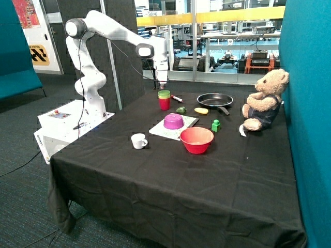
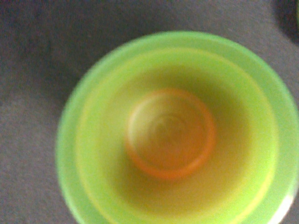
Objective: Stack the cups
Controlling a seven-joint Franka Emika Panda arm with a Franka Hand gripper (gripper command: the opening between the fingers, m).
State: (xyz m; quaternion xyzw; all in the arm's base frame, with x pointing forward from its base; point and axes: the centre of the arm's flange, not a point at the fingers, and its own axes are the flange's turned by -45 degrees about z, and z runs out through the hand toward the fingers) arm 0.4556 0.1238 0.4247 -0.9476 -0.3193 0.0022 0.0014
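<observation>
The cups stand nested in one stack near the table's far edge, beside a marker. In the outside view the red-pink cup [image 1: 164, 104] is at the bottom and the green cup's rim [image 1: 164, 94] shows above it. My gripper [image 1: 162, 86] hangs straight over the stack, just above its rim and apart from it. The wrist view looks down into the stack: the green cup [image 2: 67, 140] fills the picture, and its inner wall [image 2: 233, 93] looks yellowish, with an orange-tinted bottom. The gripper does not show in the wrist view.
A marker [image 1: 177, 98] lies by the stack. Nearer the front are a purple bowl [image 1: 174, 121] on a white board [image 1: 189, 122], a white mug [image 1: 138, 140] and a red bowl [image 1: 196, 139]. A black pan [image 1: 214, 99], a yellow item [image 1: 201, 110], a green block [image 1: 215, 125] and a teddy bear [image 1: 264, 101] stand toward the teal wall.
</observation>
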